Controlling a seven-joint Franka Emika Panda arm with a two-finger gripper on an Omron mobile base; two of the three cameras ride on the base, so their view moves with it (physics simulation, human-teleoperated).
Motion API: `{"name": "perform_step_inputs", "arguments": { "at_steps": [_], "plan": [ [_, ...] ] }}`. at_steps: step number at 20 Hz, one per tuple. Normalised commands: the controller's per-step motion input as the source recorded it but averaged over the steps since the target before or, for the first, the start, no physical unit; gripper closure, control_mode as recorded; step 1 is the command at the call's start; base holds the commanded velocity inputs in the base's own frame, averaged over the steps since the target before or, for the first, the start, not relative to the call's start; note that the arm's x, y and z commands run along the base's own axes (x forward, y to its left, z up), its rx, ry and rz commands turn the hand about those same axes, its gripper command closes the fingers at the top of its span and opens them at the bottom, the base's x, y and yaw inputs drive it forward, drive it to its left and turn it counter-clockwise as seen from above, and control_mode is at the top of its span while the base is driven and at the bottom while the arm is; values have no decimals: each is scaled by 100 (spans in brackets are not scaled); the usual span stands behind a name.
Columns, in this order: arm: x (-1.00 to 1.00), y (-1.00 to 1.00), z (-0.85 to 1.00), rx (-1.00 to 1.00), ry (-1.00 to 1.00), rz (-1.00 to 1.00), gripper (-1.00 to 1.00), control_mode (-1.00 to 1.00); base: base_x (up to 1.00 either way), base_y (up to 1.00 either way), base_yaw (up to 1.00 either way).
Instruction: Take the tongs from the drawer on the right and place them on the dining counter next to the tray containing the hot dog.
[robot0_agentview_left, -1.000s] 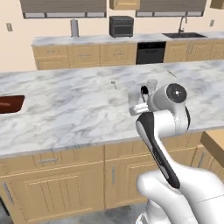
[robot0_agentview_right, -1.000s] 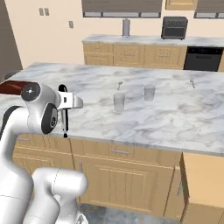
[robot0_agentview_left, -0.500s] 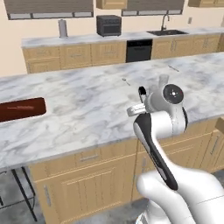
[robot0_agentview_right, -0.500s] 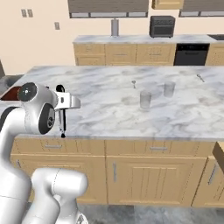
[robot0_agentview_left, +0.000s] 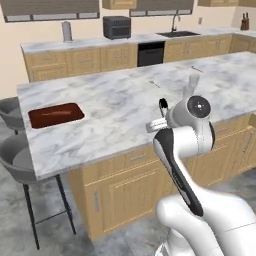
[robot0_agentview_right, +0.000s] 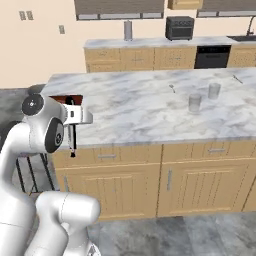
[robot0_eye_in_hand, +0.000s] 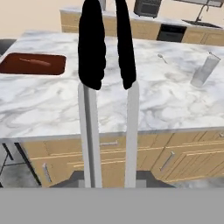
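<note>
Tongs (robot0_eye_in_hand: 107, 87), slender, with grey metal arms and black tips, hang pinched in the two-finger gripper (robot0_agentview_right: 72, 131) before the white marble dining counter's (robot0_agentview_left: 115, 107) front edge. Light, stiff and springy, probably slippery; grip both arms mid-length. Reddish-brown rectangular tray (robot0_agentview_left: 55, 114) sits near the counter's left end.

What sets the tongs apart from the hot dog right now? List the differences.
The tongs are held in the tool, off the dining counter; the hot dog lies in the tray. The tongs are long, with black tips on silvery arms; the hot dog is short and reddish-brown. Both are slender and elongated.
</note>
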Motion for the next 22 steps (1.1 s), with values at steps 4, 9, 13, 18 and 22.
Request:
{"name": "perform_step_inputs", "arguments": {
  "at_steps": [4,9,13,18,22],
  "plan": [
    [0,0,0,0,0,0,100,100,-50,100,-30],
    [0,0,0,0,0,0,100,100,-24,100,-39],
    [0,0,0,0,0,0,100,100,-17,100,-46],
    [0,0,0,0,0,0,100,100,-4,100,-46],
    [0,0,0,0,0,0,100,100,0,100,-47]
  ]
}}
